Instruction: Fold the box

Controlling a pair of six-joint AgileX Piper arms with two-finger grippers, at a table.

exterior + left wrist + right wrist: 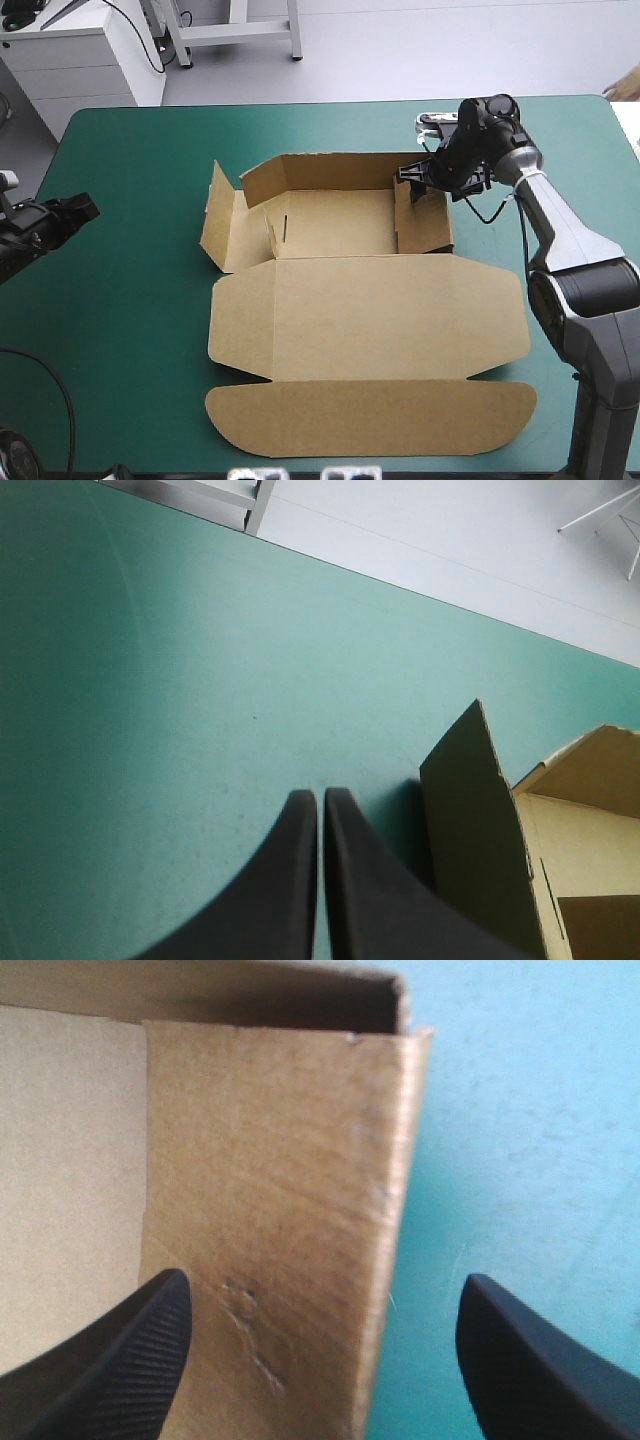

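Side tuck step on the box (340,310).
My right gripper (322,1285) is spread astride the raised wall (280,1180); next probably pinch it, fold inward. My left gripper (320,800) is pressed together, box just beside it.

The cut brown board box (370,320) at the high view's centre is seen matt and fibrous, with one raised wall scuffed. The teal-green cover (130,300) is shown smooth and matt. Fine ribbing is seen on the black fingers (130,1360) of the right gripper (325,1290); those of the left gripper (320,795) are smooth.
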